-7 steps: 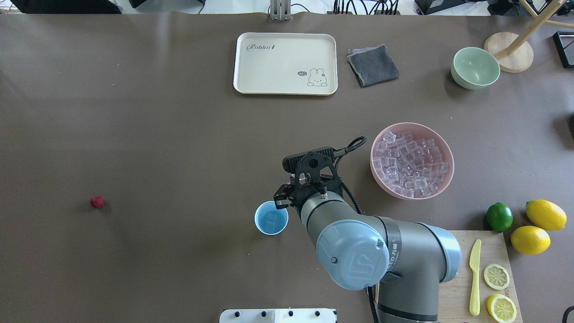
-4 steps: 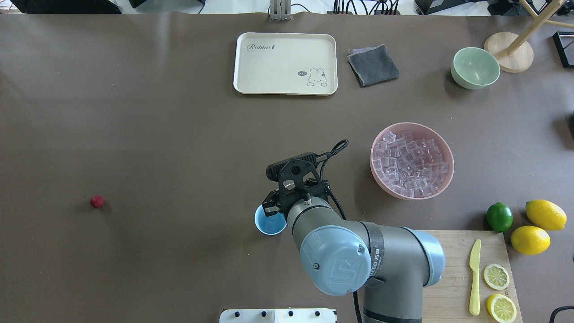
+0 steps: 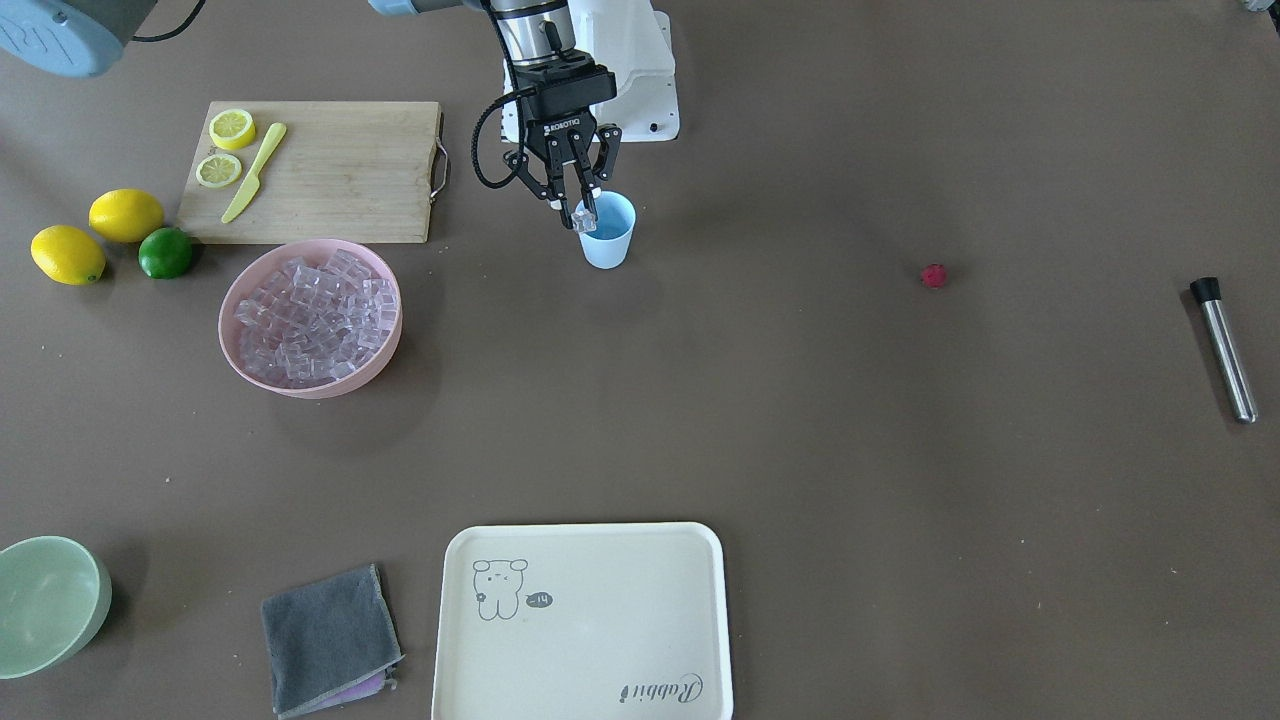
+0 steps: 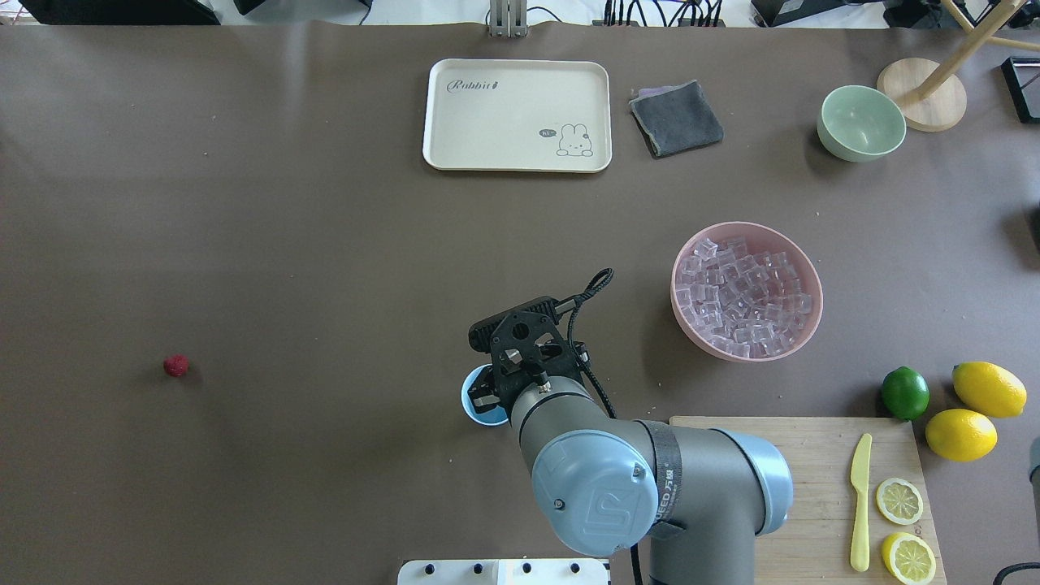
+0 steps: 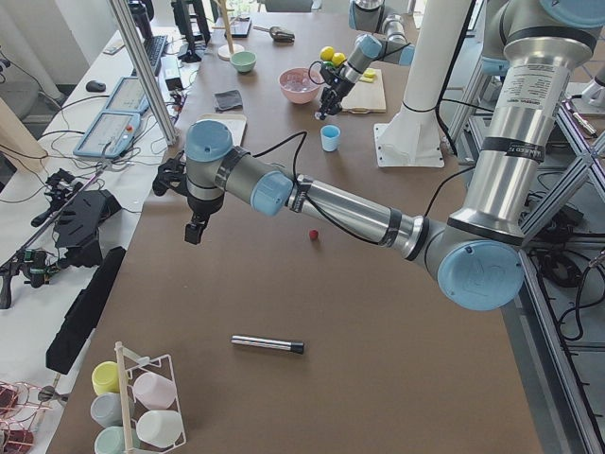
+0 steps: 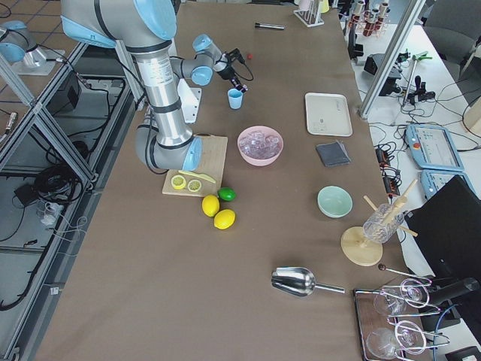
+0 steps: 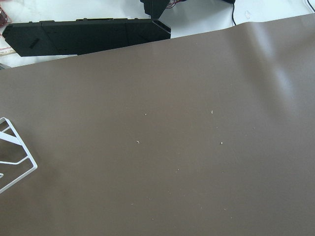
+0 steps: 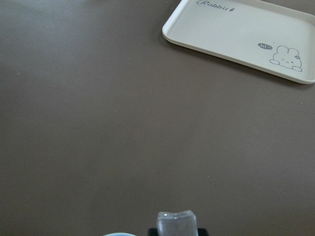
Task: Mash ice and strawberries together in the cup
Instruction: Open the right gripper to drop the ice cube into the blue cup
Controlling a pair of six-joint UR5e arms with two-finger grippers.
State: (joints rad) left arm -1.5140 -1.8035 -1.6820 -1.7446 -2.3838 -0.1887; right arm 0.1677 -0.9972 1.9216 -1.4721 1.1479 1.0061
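ok so right gripper (image 3: pixel 586 215) seen clamped on 1 ice cube (image 8: pixel 175 222). within last second it's been shifted from 2 o'clock of cup (image 3: pixel 607 240) to right over rim (overhead view). drop into cup probably next. strawberry (image 4: pixel 175 365) left untouched on table, well apart at cup's 9 o'clock. mashing not started. left gripper (image 5: pixel 192 230) parked far off, open or closed can't be told.

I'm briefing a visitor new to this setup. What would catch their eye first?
The right gripper pinches a clear plastic ice cube over the small light blue plastic cup near the robot's base. The round pink bowl heaped with more clear cubes sits to the robot's right, and a tiny dark red berry lies alone to its left.
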